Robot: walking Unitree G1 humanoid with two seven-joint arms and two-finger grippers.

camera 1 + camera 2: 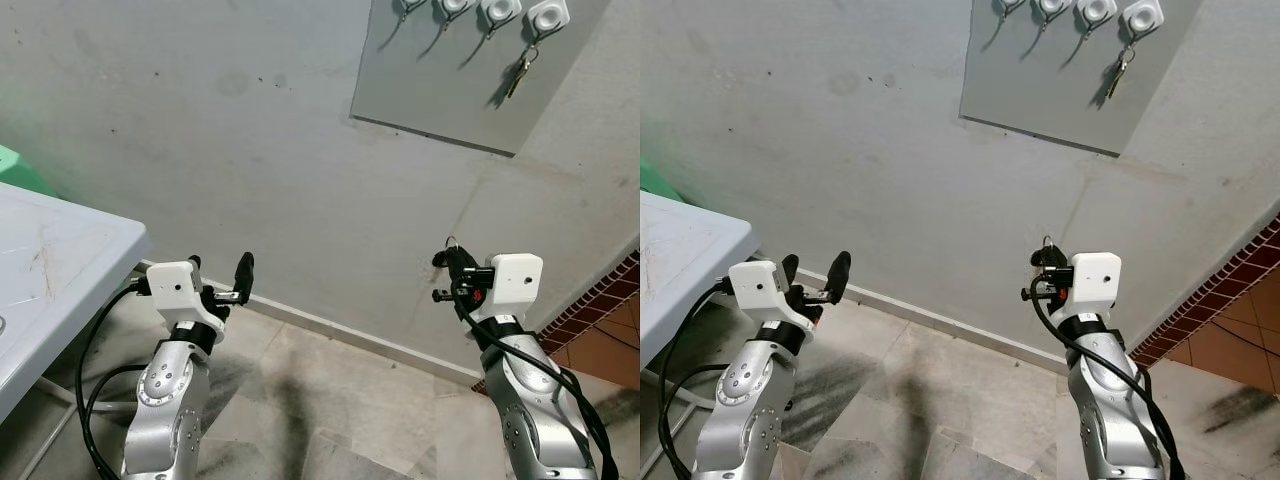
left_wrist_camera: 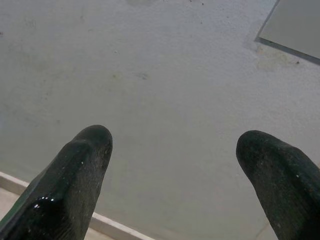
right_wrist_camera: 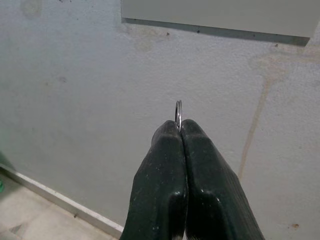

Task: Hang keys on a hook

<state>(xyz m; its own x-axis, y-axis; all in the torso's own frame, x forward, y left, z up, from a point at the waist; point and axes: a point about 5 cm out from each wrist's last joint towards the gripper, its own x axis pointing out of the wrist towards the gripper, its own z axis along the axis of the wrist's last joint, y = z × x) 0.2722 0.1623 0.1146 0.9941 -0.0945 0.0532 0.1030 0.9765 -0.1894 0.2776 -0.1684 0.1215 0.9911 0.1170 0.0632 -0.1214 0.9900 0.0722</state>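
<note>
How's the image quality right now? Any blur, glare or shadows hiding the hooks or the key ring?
Left eye view: sharp and evenly lit, the hooks and hung keys casting soft shadows on the grey board. Right wrist view: clear, the key ring crisp above the shut right gripper. Left wrist view: wall sharp, left gripper fingertips soft.

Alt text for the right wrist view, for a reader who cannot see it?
The right gripper has its two black fingers pressed shut on a thin metal key ring, pointed at a grey wall below a grey panel.
</note>
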